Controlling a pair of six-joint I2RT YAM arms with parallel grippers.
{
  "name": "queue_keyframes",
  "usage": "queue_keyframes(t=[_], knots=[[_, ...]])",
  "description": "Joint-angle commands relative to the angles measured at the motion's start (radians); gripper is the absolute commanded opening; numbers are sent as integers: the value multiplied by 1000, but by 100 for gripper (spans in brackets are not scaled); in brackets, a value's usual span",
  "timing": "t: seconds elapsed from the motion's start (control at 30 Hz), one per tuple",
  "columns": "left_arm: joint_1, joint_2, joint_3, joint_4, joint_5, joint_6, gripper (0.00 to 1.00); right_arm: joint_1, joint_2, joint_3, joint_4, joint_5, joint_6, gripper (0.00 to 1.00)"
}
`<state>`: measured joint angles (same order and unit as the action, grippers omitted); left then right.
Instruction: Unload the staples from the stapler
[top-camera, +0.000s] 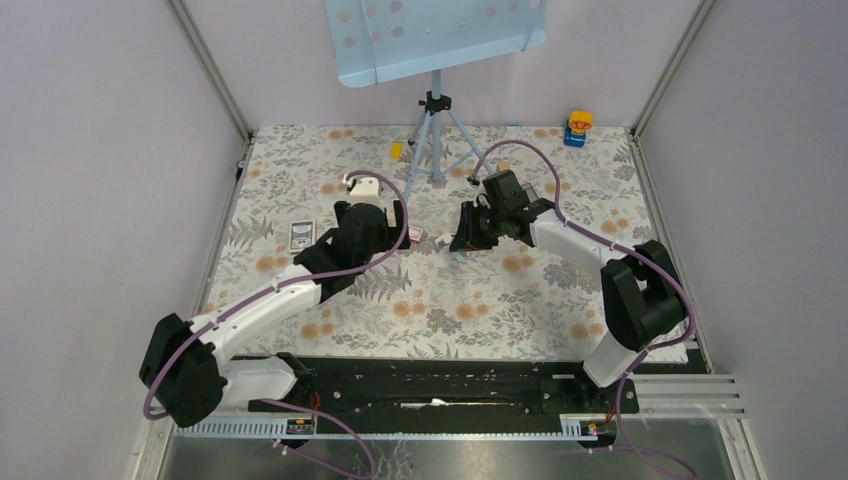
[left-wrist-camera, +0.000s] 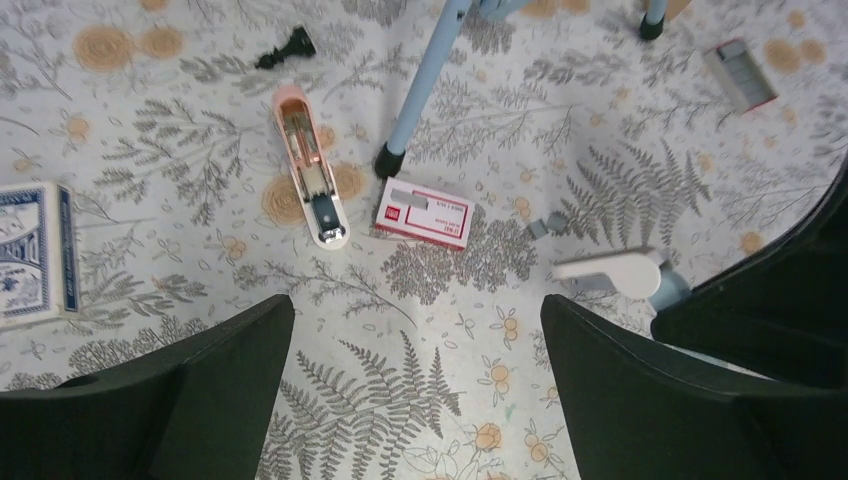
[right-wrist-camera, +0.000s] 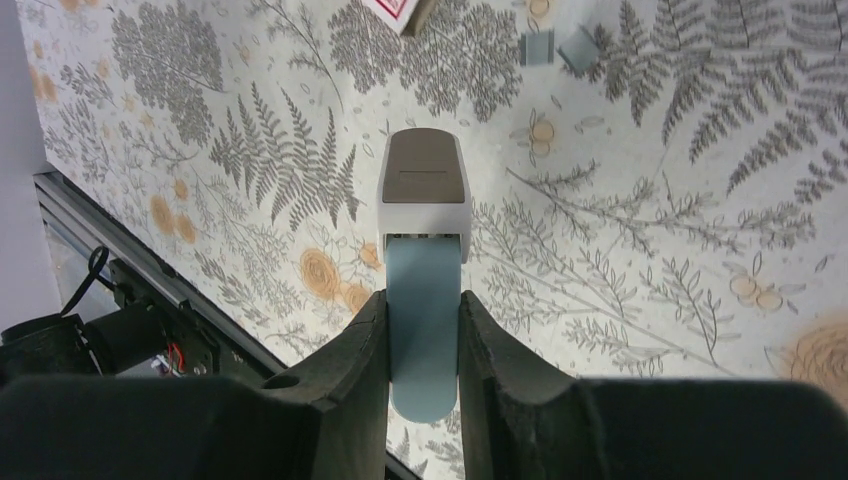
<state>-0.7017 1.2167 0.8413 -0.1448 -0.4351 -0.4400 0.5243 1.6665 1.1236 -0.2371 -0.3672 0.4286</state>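
Note:
A blue and white stapler (right-wrist-camera: 423, 190) is gripped at its blue rear end by my right gripper (right-wrist-camera: 423, 310), shut on it, nose pointing away, just above the flowered mat. It also shows in the left wrist view (left-wrist-camera: 615, 272). A pink stapler (left-wrist-camera: 310, 170) lies open on the mat, its magazine facing up. A red and white staple box (left-wrist-camera: 424, 213) lies beside it. My left gripper (left-wrist-camera: 415, 400) is open and empty, hovering over bare mat in front of them. In the top view the left gripper (top-camera: 372, 235) and right gripper (top-camera: 468, 232) face each other across the box (top-camera: 413, 237).
A tripod (top-camera: 436, 130) with a blue board stands at the back; one foot (left-wrist-camera: 385, 165) is by the staple box. A card box (left-wrist-camera: 35, 250), a black chess piece (left-wrist-camera: 285, 47), a grey staple strip (left-wrist-camera: 740, 75) and small grey bits (right-wrist-camera: 537, 47) lie around.

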Motion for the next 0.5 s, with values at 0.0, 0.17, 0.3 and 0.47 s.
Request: queue_keyframes(t=[0.0,0.17,0.3,0.47], knots=[[-4,-104,-34,49,-40,26,99,1,-73,40,-86,-12,25,4],[-4,-207,-120,111,-32,67,99,1,-84,48,-131,-42,37,5],[-7,-282,-198,208,-49,145,99,1,-90,59,-163,-52,41,6],[-18,-330,-252,303,37,289,99,2,-104,59,-174,-79,51,6]])
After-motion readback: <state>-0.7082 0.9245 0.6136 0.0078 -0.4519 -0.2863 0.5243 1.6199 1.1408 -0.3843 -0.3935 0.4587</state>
